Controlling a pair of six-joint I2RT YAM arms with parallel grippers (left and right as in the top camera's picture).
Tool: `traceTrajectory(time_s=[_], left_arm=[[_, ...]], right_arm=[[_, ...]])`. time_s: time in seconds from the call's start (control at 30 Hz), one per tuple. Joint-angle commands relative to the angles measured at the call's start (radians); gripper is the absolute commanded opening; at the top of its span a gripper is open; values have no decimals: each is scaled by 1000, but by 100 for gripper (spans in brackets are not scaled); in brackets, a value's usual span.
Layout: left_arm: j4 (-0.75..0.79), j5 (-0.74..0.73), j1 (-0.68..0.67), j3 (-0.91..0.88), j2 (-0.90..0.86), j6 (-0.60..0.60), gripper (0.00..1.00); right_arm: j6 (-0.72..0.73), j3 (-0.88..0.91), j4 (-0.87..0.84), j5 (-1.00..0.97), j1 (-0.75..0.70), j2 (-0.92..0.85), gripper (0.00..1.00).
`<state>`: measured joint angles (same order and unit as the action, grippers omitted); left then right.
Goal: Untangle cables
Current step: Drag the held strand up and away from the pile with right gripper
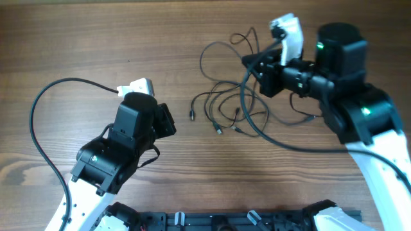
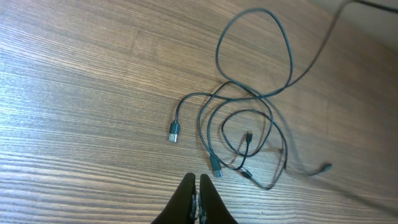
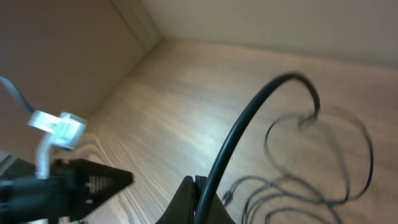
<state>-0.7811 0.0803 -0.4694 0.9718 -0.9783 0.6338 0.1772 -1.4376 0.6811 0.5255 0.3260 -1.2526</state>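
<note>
Cables (image 2: 231,83) lie tangled on wood-grain table (image 2: 74,74) meeting plain wall (image 3: 56,56).

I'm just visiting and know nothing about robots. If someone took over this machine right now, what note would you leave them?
Left gripper: shut, empty, above the table, just short of the thin cable tangle.
Right gripper: blurred view; a thick black cable crosses its tips, and I cannot tell whether it grips anything.
Cables: the thin ones lie looped together mid-table, with a USB plug at the edge nearest the left gripper.
Done: nothing separated yet. Left: pull each cable free.
</note>
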Motion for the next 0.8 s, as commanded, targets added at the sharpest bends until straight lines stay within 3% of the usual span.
traceTrajectory(time_s=[0.0, 0.27, 0.57, 0.77], left_arm=[[2, -21, 2, 9, -2, 2, 5], [2, -39, -1, 9, -65, 2, 4], [3, -38, -50, 9, -105, 1, 4], [12, -38, -57, 9, -105, -1, 4]], right_arm=[[10, -21, -10, -30, 4, 1, 4], [7, -169, -119, 76, 4, 3, 4], [6, -230, -39, -332, 4, 6, 4], [-27, -230, 61, -370, 4, 0, 4]])
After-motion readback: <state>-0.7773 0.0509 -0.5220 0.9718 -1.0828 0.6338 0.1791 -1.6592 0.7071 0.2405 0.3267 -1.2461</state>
